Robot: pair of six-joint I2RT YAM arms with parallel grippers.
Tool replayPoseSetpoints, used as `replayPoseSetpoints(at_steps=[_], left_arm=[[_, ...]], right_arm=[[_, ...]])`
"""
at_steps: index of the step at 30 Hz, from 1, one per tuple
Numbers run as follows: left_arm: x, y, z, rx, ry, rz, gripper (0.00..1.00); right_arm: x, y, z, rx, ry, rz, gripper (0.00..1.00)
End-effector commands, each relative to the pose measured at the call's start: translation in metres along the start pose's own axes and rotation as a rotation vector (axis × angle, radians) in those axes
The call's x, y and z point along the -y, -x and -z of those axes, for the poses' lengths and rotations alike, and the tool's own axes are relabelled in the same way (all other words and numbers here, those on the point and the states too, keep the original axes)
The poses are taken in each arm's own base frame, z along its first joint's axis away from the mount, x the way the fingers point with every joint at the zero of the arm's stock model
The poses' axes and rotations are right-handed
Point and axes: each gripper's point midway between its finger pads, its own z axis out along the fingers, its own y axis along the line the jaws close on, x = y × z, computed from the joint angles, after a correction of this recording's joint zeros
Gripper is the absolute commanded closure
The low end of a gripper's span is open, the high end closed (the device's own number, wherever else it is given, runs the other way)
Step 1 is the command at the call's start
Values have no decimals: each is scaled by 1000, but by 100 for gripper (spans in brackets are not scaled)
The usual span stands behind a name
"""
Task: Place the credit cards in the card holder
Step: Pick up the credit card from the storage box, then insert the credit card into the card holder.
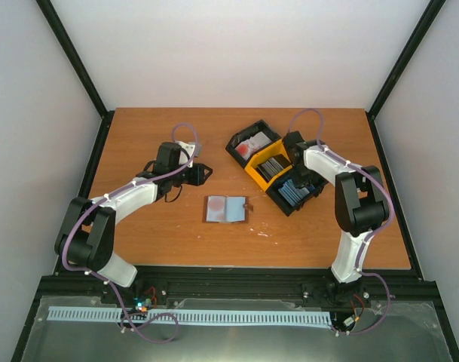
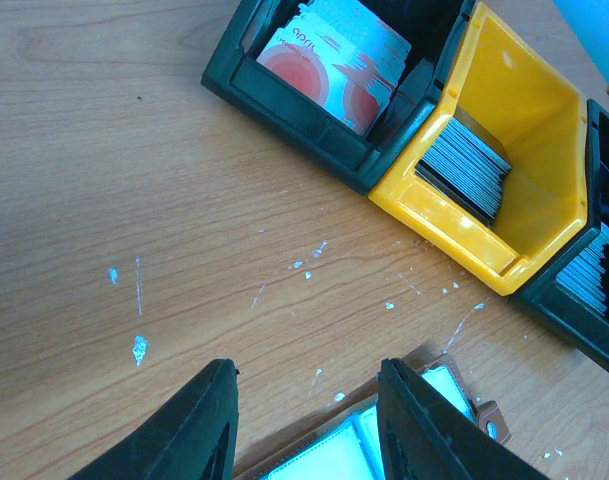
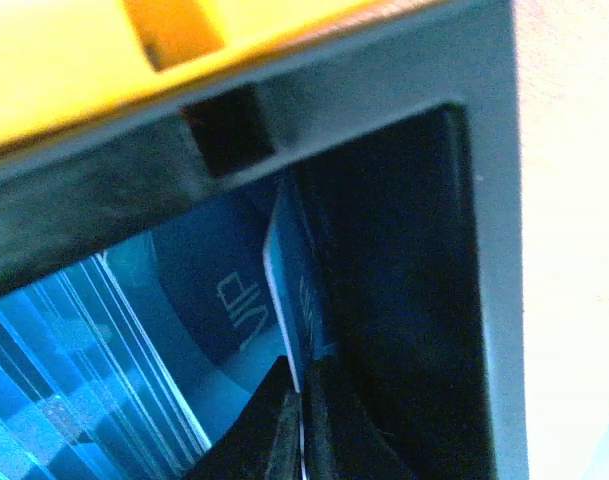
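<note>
Right gripper [image 3: 302,395] — jaws clenched on one blue card [image 3: 284,270], upright between them by the bin [image 3: 414,260] wall; lift straight, clear of the stack [image 3: 104,350] alongside. Left gripper [image 2: 302,425] — jaws released, empty; holder [image 2: 439,385] open flat on the table, in front of and well below them

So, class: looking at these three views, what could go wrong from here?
1. The right jaws pinch just the edge of a thin blue plastic card inside the black plastic bin; it may slip or twist on lifting.
2. The open brown leather card holder lies unheld, so it might slide.
</note>
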Motion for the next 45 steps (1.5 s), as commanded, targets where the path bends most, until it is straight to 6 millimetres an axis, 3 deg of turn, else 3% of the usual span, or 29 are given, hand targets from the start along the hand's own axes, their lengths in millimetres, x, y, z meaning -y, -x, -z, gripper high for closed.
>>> replayPoseSetpoints(at_steps=[1,6,10,14,16,20,24,29,33,37,43,45], left_arm=[[8,18,11,45,-17,-40,60],[13,33,23,89,-10,-46,58],[20,45,37,134,-6,-50,52],[24,49,56,179,3,-39,41],[27,45,63,182,-5,-25,37],[29,28,70,162,-26,7,35],[34,5,67,94,-74,46,33],[40,-27,58,-28,-147,118,34],[32,-53,48,-138,-132,189,35],[22,-78,38,-236,-96,282,39],[9,-103,22,-329,-47,393,49],[1,-108,18,-344,-12,396,55]], right_arm=[[2,6,-1,2,-26,7,97],[-2,15,38,65,8,5,97],[11,18,86,140,51,-64,97],[9,18,133,232,183,-159,97],[-7,19,155,278,332,-237,97],[-58,21,191,398,741,-435,97],[-115,16,208,395,1127,-535,97],[-184,5,198,288,1228,-445,97],[-222,9,185,220,1253,-441,97],[-241,12,166,125,1221,-471,97],[-246,-7,135,56,1131,-432,97],[-253,-6,131,52,1150,-429,97]])
